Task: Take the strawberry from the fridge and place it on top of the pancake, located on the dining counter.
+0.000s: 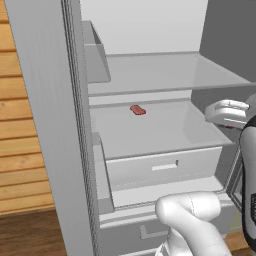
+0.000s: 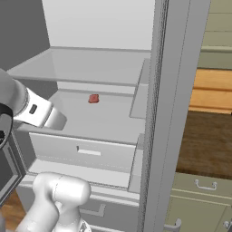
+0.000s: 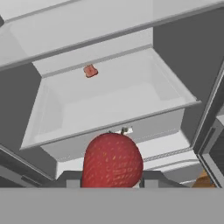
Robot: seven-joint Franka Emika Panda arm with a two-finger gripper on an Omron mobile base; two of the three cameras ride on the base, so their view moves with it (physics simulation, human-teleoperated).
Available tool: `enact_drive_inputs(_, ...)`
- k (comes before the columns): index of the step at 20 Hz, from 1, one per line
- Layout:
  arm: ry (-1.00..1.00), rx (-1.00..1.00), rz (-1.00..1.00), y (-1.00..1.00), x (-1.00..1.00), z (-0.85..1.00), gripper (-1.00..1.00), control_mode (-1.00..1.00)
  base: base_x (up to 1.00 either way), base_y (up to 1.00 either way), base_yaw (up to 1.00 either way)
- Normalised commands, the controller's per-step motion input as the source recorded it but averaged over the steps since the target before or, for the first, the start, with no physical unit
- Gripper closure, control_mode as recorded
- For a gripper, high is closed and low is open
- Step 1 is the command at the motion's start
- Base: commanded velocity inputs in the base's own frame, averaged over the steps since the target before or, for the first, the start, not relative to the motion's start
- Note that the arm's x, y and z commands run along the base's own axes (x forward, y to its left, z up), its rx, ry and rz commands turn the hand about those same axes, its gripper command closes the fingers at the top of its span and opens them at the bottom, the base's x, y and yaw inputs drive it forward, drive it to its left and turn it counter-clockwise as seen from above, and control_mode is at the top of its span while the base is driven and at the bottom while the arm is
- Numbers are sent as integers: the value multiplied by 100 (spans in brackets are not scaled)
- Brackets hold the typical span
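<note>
My gripper (image 3: 112,178) is shut on the strawberry (image 3: 112,159), a rounded red berry with pale seeds that sits between the two dark fingertips (image 3: 70,179). In the left base view the white hand (image 1: 227,112) hovers at the right edge of the open fridge (image 1: 165,75), level with its lower shelf (image 1: 165,131). From the right base view, the hand (image 2: 41,113) appears at the left, in front of the same shelf. The pancake and the dining counter are out of view.
A flat pinkish-red piece (image 1: 137,110) (image 2: 93,98) (image 3: 90,71) lies at the back of the lower shelf. A pale drawer (image 1: 165,167) sits below. The open fridge door (image 1: 50,125) stands at the left, another door (image 2: 174,113) at the right.
</note>
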Motion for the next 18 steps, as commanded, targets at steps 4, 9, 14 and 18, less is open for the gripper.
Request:
enact_drive_inputs(4, 5, 0, 0, 4, -21, -18, 100, -100, 0, 0, 0)
enact_drive_inputs(9, 1, 0, 1, 3, 1, -12, 100, -100, 0, 0, 0)
enact_drive_inputs(14, 0, 0, 0, 0, 2, -5, 100, -100, 0, 0, 0)
enact_drive_inputs(18, -3, 0, 0, 0, -11, -2, 100, 100, -56, 8, 0)
